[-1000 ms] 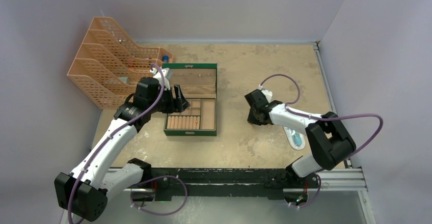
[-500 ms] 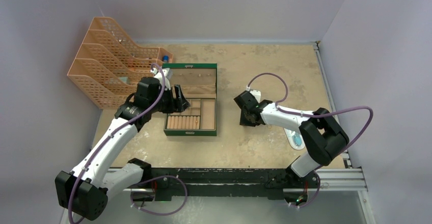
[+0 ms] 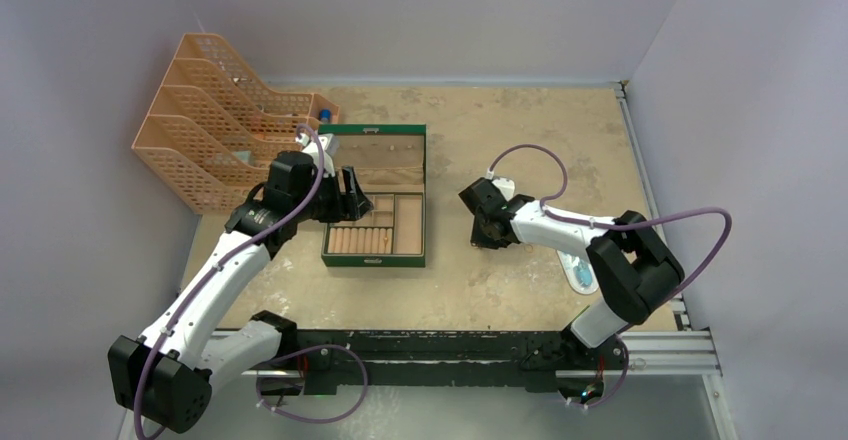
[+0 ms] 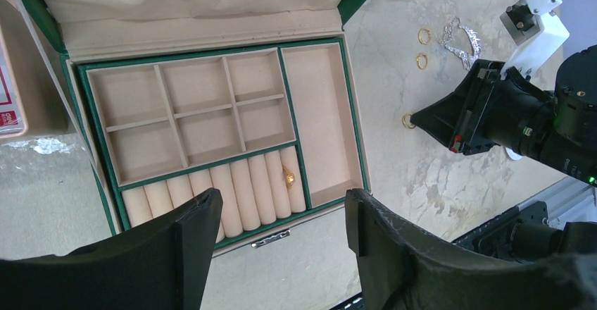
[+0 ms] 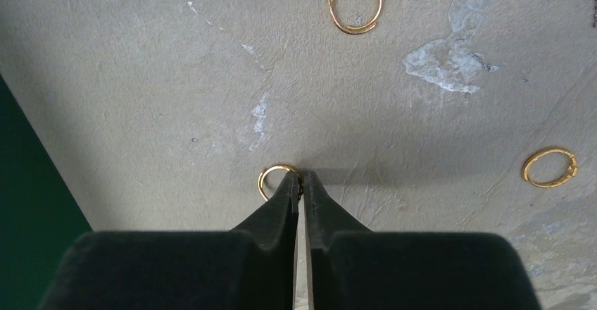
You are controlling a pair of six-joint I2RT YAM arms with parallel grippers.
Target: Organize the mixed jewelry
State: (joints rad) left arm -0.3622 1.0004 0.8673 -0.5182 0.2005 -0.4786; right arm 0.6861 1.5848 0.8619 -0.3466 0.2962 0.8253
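At the far left of the surface (image 3: 500,120) a peach mesh file rack (image 3: 215,125) is seen. Just right of it, the left gripper (image 3: 352,198) is held above the green jewelry box (image 3: 374,256). Its jaws are spread wide and nothing is held between them.

The box lies open with its lid folded back. In the left wrist view its tan interior is shown: a grid of small compartments, one long compartment down the right side, and a row of ring rolls along the near edge. A gold ring (image 4: 288,177) is tucked between the rolls toward the right end of that row.

The rest of the mixed jewelry is spread on the bare surface to the right of the box. The right gripper (image 5: 301,182) is lowered to the surface there, its jaws drawn together to a narrow slit. The right rim of the pinched ring (image 5: 276,180) is caught between the tips, and the ring lies flat. A twisted ring (image 5: 356,3) is seen beyond it, and a plain ring (image 5: 550,167) lies off to the right, both well apart from the jaws. The silvery tangle (image 4: 461,41) lies just past the rings.

Farther right, a light-blue oval packet (image 3: 582,275) is partly covered by the right arm.
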